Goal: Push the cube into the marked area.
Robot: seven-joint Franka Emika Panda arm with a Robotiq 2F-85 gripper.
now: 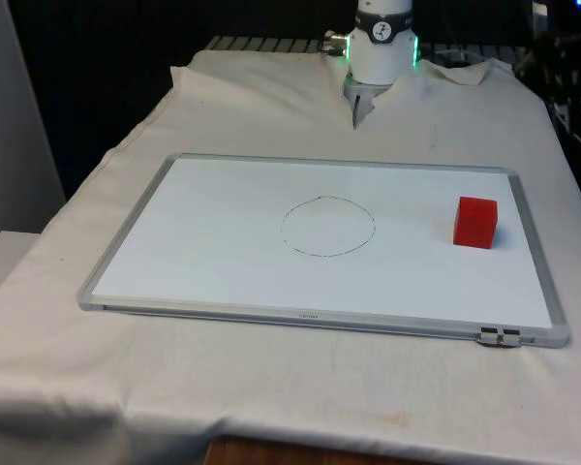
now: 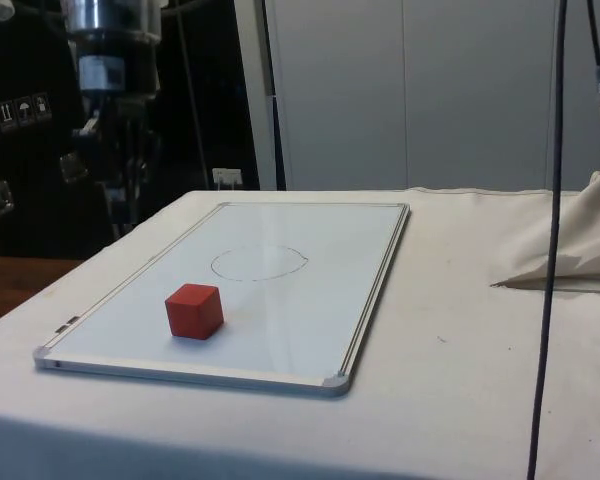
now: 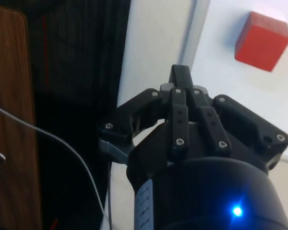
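1 red cube (image 1: 475, 222), 1 drawn circle (image 1: 327, 226), apart

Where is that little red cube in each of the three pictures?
Front view: the red cube sits on the whiteboard near the front view's right edge, outside the drawn circle.
Side view: the cube is on the board's near end, in front of the circle.
Wrist view: the cube lies on the board, beyond the hand.
Shared landmark: the whiteboard's grey frame.

I see bare whiteboard (image 1: 223, 242) between the red cube (image 1: 475, 222) and the drawn circle (image 1: 327, 226), nothing standing between. My hand (image 1: 356, 114) hangs beyond the board's near right corner, apparently above the tabletop (image 1: 271, 97), well apart from the cube.
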